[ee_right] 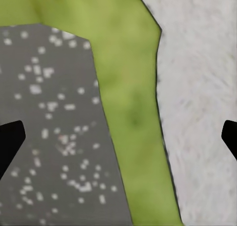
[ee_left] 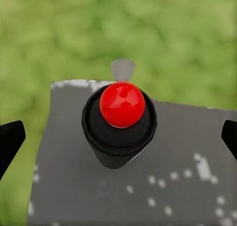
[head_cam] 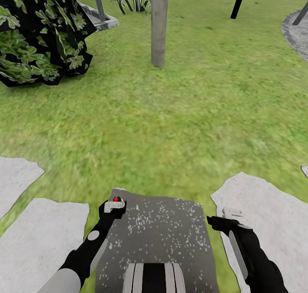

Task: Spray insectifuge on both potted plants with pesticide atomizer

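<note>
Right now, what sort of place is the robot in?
Likely a garden: green lawn, pale stepping stones set in the grass, a leafy bush and a bare trunk ahead.

- Lying all around: lawn (head_cam: 171, 126), reaching up to a post (head_cam: 158, 26) standing ahead at centre.
- Spreading left of the post: a leafy bush (head_cam: 40, 32), with a spiky plant (head_cam: 136, 0) sitting behind, between the two.
- Curving in at far right: a paved edge (head_cam: 295, 30).
- Flanking the robot's base (head_cam: 158, 237) left and right: flat stepping stones (head_cam: 38, 237), with grass between.
</note>
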Controlling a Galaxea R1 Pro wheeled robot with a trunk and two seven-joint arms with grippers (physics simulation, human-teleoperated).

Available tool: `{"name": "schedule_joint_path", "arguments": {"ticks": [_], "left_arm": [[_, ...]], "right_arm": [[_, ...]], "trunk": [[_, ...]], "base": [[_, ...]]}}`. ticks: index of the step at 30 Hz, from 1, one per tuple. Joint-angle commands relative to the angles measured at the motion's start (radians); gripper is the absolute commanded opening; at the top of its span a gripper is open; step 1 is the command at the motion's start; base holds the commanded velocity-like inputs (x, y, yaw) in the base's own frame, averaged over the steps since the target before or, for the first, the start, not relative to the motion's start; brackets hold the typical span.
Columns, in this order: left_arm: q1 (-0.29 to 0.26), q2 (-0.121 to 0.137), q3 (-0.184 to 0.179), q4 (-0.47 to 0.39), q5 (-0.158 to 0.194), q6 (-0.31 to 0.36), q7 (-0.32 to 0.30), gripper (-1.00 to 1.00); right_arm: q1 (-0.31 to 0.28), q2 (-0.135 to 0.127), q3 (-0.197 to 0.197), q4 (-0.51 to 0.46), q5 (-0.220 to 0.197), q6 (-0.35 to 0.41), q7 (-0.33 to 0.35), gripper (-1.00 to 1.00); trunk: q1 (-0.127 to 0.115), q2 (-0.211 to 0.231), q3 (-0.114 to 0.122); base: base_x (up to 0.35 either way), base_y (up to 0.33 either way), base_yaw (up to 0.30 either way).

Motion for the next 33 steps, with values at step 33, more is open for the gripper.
{"name": "schedule_joint_path", "arguments": {"ticks": [33], "left_arm": [[-0.001, 0.000, -0.001, 0.001, 0.000, -0.003, 0.000, 1.00]], "right_arm": [[0.000, 0.000, 0.000, -0.001, 0.000, 0.005, 0.000, 1.00]], "trunk": [[0.003, -0.002, -0.024]], "base": [[0.014, 0.000, 0.000]]}}
